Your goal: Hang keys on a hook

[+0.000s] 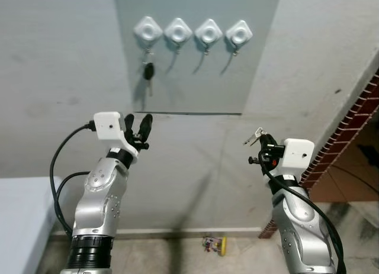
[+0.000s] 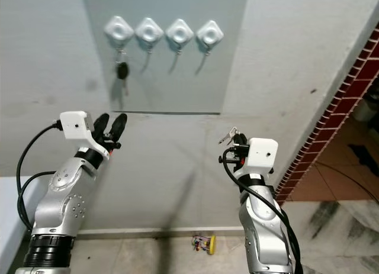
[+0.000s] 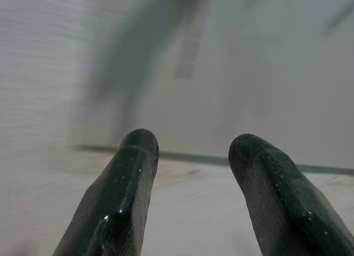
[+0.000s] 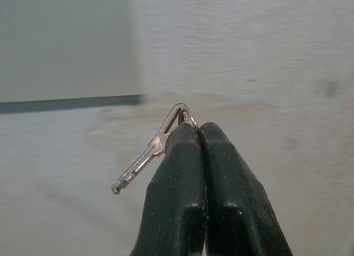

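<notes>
A grey panel (image 1: 195, 79) on the wall carries several white hooks in a row. From the leftmost hook (image 1: 147, 31) hangs a black-headed key (image 1: 148, 73). The rightmost hook (image 1: 239, 33) is bare. My right gripper (image 1: 259, 143) is raised below and right of the panel, shut on a silver key (image 4: 149, 152) that sticks out past its fingertips (image 4: 191, 137). My left gripper (image 1: 137, 127) is raised below the hanging key, open and holding nothing, its fingers (image 3: 130, 178) pointing at the wall.
A brick-red wall edge (image 1: 349, 132) runs diagonally on the right. A small yellow object (image 1: 216, 244) lies on the floor by the skirting. A white surface (image 1: 21, 221) sits at the lower left.
</notes>
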Controlling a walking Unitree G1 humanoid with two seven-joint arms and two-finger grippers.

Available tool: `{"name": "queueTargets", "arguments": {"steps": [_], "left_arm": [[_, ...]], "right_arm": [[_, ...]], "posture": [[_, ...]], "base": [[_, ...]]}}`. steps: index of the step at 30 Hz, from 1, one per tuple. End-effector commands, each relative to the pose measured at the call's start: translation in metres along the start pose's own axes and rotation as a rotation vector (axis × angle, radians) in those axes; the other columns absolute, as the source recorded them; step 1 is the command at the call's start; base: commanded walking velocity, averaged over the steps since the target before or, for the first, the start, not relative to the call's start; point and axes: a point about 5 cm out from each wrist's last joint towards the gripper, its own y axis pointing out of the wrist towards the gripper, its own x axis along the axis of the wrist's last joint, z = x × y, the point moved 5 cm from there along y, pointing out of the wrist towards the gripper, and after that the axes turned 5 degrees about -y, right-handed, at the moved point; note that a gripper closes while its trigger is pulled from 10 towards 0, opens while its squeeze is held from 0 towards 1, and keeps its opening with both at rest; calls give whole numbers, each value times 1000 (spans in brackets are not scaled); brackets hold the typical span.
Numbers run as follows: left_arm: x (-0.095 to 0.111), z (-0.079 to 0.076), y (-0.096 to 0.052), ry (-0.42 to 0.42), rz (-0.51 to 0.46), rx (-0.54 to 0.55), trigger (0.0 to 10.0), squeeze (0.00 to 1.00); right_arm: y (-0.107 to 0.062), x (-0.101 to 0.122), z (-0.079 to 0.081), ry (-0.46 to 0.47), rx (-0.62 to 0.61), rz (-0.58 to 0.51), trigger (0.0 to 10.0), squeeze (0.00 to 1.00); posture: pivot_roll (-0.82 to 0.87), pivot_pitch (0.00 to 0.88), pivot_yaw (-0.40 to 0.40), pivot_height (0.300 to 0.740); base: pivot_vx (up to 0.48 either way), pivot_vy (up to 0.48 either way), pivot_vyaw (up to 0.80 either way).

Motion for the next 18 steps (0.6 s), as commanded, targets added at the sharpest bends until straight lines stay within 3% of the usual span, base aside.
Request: {"name": "queueTargets", "arguments": {"steps": [1, 7, 10, 14, 18], "left_arm": [[7, -6, 1, 19, -21, -19, 10000, 0], [21, -19, 1, 106, -54, -131, 10000, 0], [25, -20, 2, 108, -59, -139, 10000, 0], [34, -38, 5, 174, -75, -239, 10000, 0], [36, -43, 4, 179, -79, -264, 10000, 0]], "right_arm": [[0, 5, -4, 5, -1, -13, 10000, 0], [1, 16, 4, 10, 108, -57, 10000, 0], [2, 22, 6, 12, 140, -77, 10000, 0], [18, 47, 16, -38, 256, -147, 10000, 0], [23, 54, 19, -43, 283, -171, 10000, 0]], "posture": [[-128, 0, -28, 740], [-127, 0, -30, 740], [-127, 0, -29, 740], [-127, 0, -29, 740], [-128, 0, -28, 740]], "base": [[0, 0, 0], [0, 0, 0], [0, 0, 0], [0, 0, 0], [0, 0, 0]]}}
